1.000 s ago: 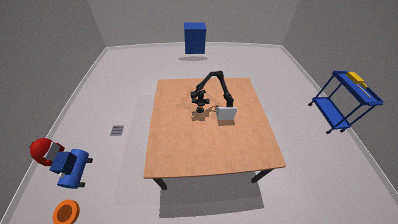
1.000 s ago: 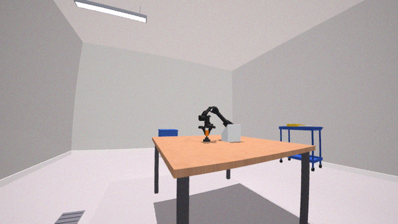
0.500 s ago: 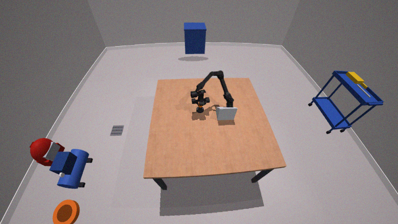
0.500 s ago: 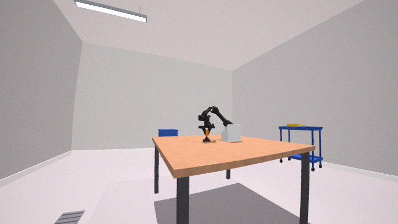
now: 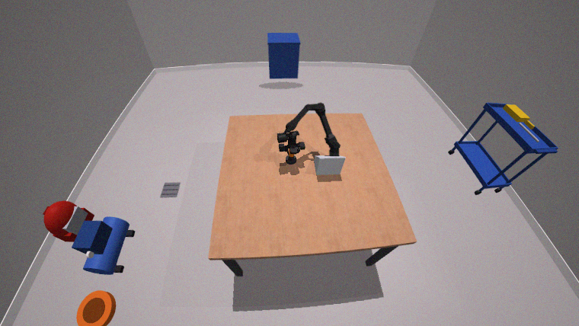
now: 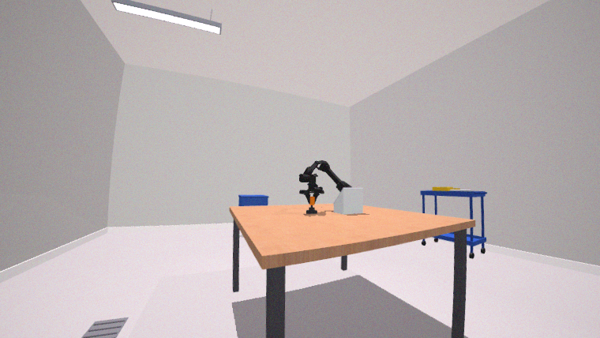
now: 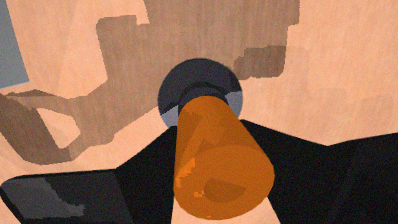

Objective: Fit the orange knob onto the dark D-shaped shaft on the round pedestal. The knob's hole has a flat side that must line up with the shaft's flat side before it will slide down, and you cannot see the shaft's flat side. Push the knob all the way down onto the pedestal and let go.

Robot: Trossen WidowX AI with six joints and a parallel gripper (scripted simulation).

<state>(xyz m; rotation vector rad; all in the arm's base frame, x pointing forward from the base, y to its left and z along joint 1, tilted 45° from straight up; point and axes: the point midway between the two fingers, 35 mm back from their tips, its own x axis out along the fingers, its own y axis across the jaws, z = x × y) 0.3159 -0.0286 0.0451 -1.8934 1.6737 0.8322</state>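
Note:
The orange knob [image 5: 291,154] [image 6: 312,200] [image 7: 210,155] is upright between the fingers of my gripper [image 6: 312,201] [image 7: 207,129], which is shut on it. The round dark pedestal [image 5: 290,160] [image 6: 311,212] [image 7: 172,82] stands on the table directly below the knob. In the exterior view the knob's lower end is above the pedestal's base, with a dark narrower part between them. In the wrist view the knob's lower end covers the top of the shaft. The shaft's flat side and the knob's hole are hidden, and I cannot tell how far the shaft is inside.
A light grey block [image 5: 330,165] [image 6: 351,200] [image 7: 11,52] stands on the wooden table [image 5: 308,218] [image 6: 335,233] to the right of the pedestal in the top and exterior views, in front of the arm's base. A blue cart [image 5: 481,164] [image 6: 468,239] stands on the floor beyond the table.

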